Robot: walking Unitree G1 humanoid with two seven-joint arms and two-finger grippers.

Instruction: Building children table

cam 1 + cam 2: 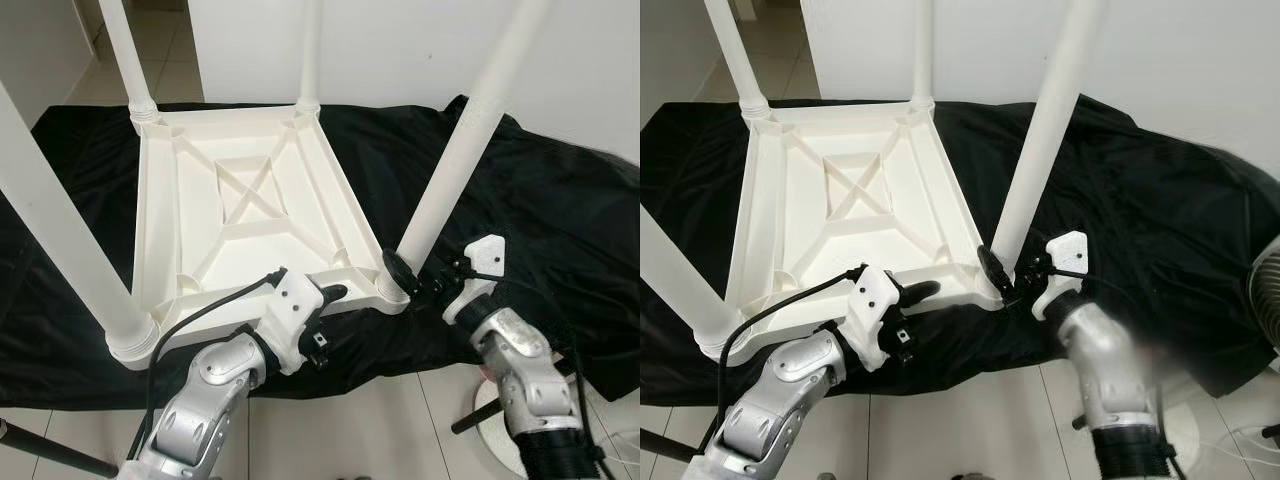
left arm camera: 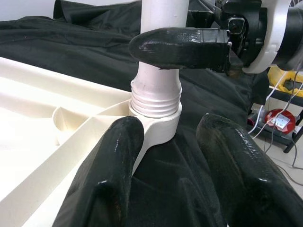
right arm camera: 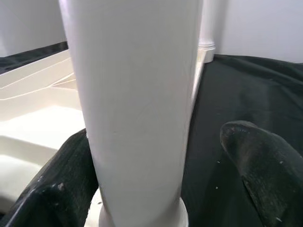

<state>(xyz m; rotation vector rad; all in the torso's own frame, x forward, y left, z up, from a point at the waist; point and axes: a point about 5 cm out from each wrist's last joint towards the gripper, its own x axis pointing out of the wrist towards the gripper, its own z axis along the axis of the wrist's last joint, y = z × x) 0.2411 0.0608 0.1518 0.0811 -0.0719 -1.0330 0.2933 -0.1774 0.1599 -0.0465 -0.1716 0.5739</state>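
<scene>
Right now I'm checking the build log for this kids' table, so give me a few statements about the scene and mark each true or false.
1. The white table lies upside down on a black cloth. True.
2. Only two legs are fitted. False: four legs stand up from its corners.
3. The right claw is at the base of the near right leg, a finger on either side of it. True.
4. The left claw is clamped around the far left leg. False: it is open, near the table's front edge, pointing at the same near right corner socket.
5. The table rests on bare tiles. False: the cloth lies under it; tiles show nearer the robot.
</scene>
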